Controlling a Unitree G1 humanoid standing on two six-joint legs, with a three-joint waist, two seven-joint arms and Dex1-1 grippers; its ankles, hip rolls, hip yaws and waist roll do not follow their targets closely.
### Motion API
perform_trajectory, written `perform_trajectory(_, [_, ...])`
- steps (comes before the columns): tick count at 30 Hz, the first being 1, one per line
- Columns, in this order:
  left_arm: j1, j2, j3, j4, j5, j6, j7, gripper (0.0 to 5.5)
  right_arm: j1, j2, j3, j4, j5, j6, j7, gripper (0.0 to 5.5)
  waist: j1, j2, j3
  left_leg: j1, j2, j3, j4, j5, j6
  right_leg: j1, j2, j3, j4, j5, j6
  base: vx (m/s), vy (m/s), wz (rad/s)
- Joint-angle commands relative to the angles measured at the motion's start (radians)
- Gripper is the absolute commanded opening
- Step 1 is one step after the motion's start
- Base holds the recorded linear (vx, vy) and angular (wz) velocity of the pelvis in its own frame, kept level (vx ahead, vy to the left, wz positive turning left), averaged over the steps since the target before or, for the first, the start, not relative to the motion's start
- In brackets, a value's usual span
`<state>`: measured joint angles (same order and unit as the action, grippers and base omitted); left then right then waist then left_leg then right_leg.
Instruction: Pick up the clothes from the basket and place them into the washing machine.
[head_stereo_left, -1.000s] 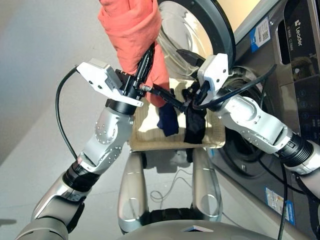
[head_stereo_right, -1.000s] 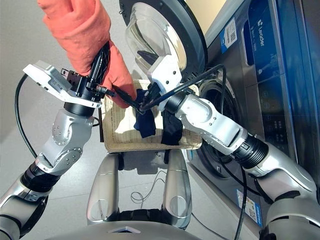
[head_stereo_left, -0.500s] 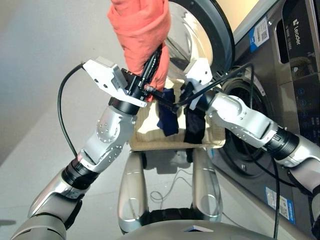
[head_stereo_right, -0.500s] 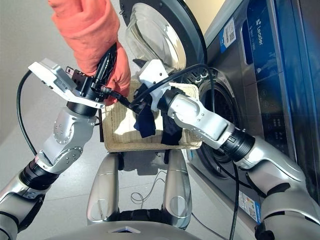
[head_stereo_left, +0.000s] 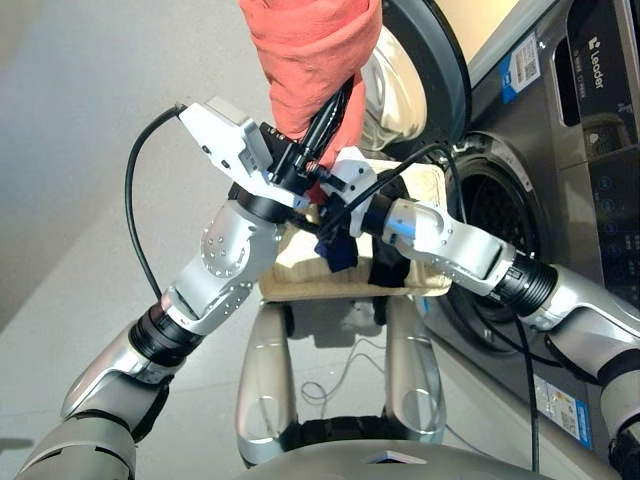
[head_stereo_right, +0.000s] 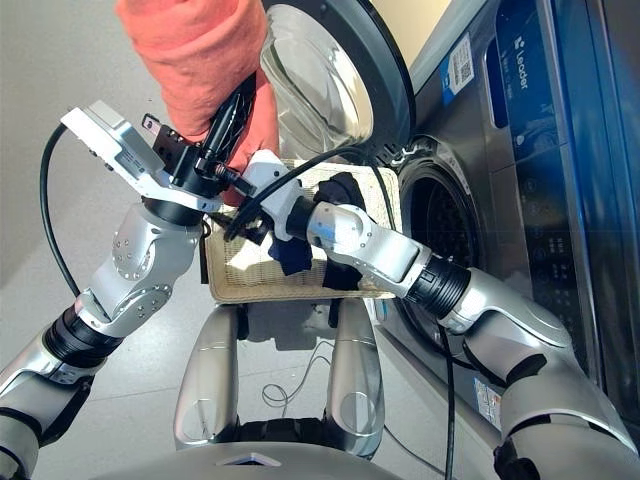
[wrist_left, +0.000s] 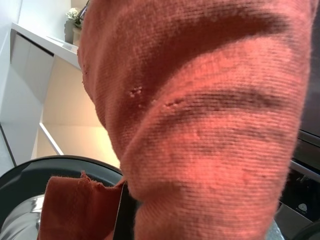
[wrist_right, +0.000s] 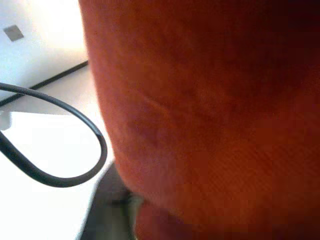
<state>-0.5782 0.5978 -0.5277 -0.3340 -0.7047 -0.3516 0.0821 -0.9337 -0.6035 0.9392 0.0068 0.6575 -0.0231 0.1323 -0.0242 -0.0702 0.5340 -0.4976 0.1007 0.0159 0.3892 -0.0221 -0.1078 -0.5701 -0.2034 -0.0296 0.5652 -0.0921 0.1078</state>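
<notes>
Coral-red knit garment (head_stereo_left: 310, 50): we are gripping it aloft with left gripper (head_stereo_left: 325, 120) clamped (right gripper's (head_stereo_right: 240, 222) closure unclear).

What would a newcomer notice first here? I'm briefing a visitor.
The coral-red garment held high by the left tool, in front of the open porthole door. Below it, the cream basket holds the navy and black garments beside the washing machine's drum opening.
</notes>
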Motion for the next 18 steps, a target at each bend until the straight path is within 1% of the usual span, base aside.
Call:
perform_trajectory(1, [-0.059, -0.028, 0.002, -0.187, 0.054, -0.078, -0.019, 0.00, -0.088, 0.035, -0.056, -0.062, -0.020, -0.044, -0.010, 0.00, 0.006, 0.038, -0.014, 0.029, 0.002, 0.007, 0.075, -0.066, -0.012, 0.010, 0.008, 0.016, 0.001, 0.003, 0.004, 0.000, 0.000, 0.000])
perform_trajectory(3, [-0.056, -0.029, 0.004, -0.182, 0.059, -0.073, -0.012, 0.00, -0.069, 0.027, -0.080, -0.080, -0.035, -0.049, -0.021, 0.00, 0.002, 0.037, -0.014, 0.027, 0.002, 0.007, 0.076, -0.066, -0.011, 0.007, 0.009, 0.017, -0.001, 0.004, 0.004, 0.000, 0.000, 0.000])
perform_trajectory(11, [-0.037, -0.020, 0.016, -0.176, 0.071, -0.066, 0.003, 0.00, -0.018, 0.006, -0.140, -0.122, -0.038, -0.067, -0.046, 0.00, 0.001, 0.036, -0.014, 0.021, 0.004, 0.008, 0.079, -0.068, -0.007, 0.000, 0.013, 0.023, -0.004, 0.006, 0.004, 0.000, 0.000, 0.000])
perform_trajectory(18, [-0.019, -0.016, 0.030, -0.172, 0.104, -0.061, 0.027, 0.00, 0.104, -0.020, -0.245, -0.191, -0.030, -0.112, -0.081, 0.00, -0.010, 0.038, -0.014, 0.015, 0.006, 0.009, 0.083, -0.068, -0.006, -0.002, 0.012, 0.024, 0.000, 0.004, 0.005, 0.000, 0.000, 0.000])
